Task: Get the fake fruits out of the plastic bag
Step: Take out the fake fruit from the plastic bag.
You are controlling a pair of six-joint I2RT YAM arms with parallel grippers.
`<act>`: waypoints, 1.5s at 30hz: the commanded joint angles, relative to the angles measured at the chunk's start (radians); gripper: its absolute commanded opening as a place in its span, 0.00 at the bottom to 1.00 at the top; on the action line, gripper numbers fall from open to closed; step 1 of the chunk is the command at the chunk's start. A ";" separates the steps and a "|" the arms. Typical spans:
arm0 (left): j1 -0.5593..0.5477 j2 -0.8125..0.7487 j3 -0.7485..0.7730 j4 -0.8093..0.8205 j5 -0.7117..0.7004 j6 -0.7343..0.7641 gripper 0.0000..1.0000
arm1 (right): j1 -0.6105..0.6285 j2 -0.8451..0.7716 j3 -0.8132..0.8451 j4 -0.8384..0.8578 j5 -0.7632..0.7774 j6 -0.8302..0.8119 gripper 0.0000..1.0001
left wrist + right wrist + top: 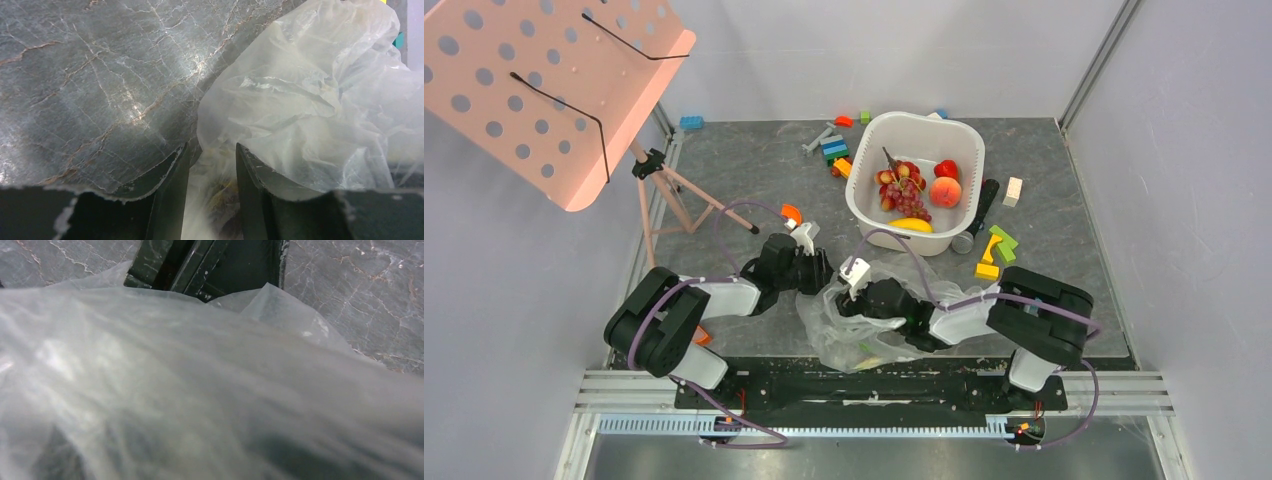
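Crinkly film of plastic bag [200, 380] covering the right wrist lens, grey table [744, 170], bag at its near edge, white basin [861, 185] farther back holding fake fruits [906, 190], left gripper [212, 150] partly open at a bag fold, right gripper [846, 303] on the bag, open or closed unclear.

Robot lab cell; plain panel walls [844, 50], aluminium frame rails [1134, 385], marbled tabletop [754, 160]
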 commanded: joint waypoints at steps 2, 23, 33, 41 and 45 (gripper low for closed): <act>-0.005 -0.013 0.007 0.032 -0.001 -0.051 0.47 | -0.002 -0.113 -0.048 -0.024 0.008 0.003 0.38; -0.003 -0.010 0.033 -0.009 -0.043 -0.036 0.45 | -0.003 -0.657 -0.203 -0.499 0.014 0.077 0.36; -0.003 -0.056 0.029 -0.053 -0.067 -0.011 0.45 | -0.003 -0.966 -0.097 -0.968 0.076 0.131 0.37; -0.003 -0.072 0.017 -0.055 -0.071 -0.009 0.46 | -0.003 -1.148 0.042 -1.191 0.089 0.165 0.37; -0.004 -0.091 0.001 -0.045 -0.078 -0.008 0.46 | -0.003 -1.190 0.099 -1.244 0.096 0.169 0.38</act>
